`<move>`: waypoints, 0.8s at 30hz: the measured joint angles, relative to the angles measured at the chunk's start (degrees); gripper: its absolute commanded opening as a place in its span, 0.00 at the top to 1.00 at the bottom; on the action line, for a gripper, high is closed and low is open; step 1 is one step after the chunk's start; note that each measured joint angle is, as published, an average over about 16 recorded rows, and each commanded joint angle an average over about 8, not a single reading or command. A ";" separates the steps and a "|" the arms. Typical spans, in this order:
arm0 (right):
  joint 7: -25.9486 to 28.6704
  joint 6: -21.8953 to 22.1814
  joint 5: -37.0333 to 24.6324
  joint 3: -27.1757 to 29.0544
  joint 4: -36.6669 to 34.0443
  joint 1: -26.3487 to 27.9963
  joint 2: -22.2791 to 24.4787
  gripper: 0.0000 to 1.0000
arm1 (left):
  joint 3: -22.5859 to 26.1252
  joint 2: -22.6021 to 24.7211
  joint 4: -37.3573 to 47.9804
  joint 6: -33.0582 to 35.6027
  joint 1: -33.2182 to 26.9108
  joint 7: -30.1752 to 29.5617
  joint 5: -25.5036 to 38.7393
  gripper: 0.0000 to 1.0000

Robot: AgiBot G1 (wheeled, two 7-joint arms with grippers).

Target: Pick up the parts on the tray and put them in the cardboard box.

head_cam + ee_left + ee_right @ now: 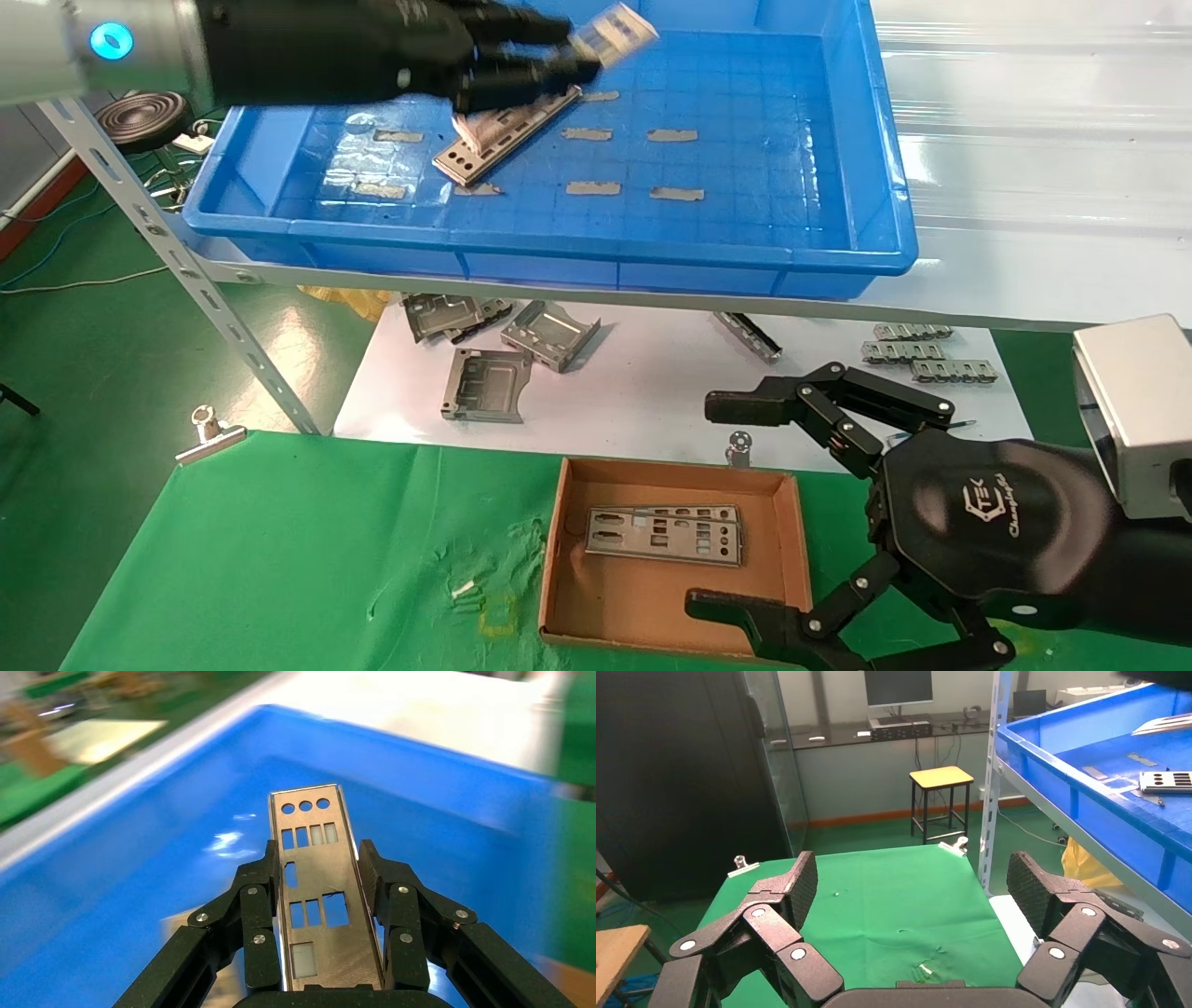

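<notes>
My left gripper (570,48) is shut on a silver punched plate (613,32) and holds it above the far part of the blue tray (559,250). In the left wrist view the plate (320,903) stands lengthwise between my black fingers (261,881), over the tray floor (140,881). Another plate (507,135) lies slanted on the tray floor, just below that gripper. The cardboard box (568,559) sits on the green cloth with plates (666,534) lying flat in it. My right gripper (703,503) is open and empty beside the box's right wall.
Folded grey brackets (486,384) and comb-like strips (917,354) lie on a white sheet under the tray shelf. A slanted shelf post (177,261) stands at the left, with a metal clip (209,433) at the cloth's edge. Green cloth (905,881) spreads left of the box.
</notes>
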 measured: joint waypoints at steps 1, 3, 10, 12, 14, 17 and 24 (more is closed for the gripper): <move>0.00 0.00 0.00 0.00 0.00 0.00 0.00 0.00 | 0.14 -0.32 -0.57 1.79 0.24 0.45 -0.07 1.00; 0.00 0.00 0.00 0.00 0.00 0.00 0.00 0.00 | 0.56 -1.01 -2.13 5.05 0.99 1.27 -0.35 1.00; 0.00 0.00 0.00 0.00 0.00 0.00 0.00 0.00 | 3.84 -3.99 -11.55 11.77 5.94 2.11 -3.63 1.00; 0.00 0.00 0.00 0.00 0.00 0.00 0.00 0.00 | 5.37 -4.81 -14.79 12.20 7.95 1.64 -5.06 1.00; 0.00 0.00 0.00 -0.01 0.00 0.00 0.00 0.00 | 7.12 -5.49 -17.94 12.18 10.09 1.00 -6.52 1.00; 0.00 0.00 0.00 -0.01 0.00 0.00 0.00 0.00 | 10.04 -6.14 -21.99 11.93 13.26 0.23 -8.43 1.00; 0.00 0.00 0.01 -0.01 0.00 0.00 0.00 0.00 | 16.93 -4.16 -24.81 10.16 19.16 3.84 -8.80 1.00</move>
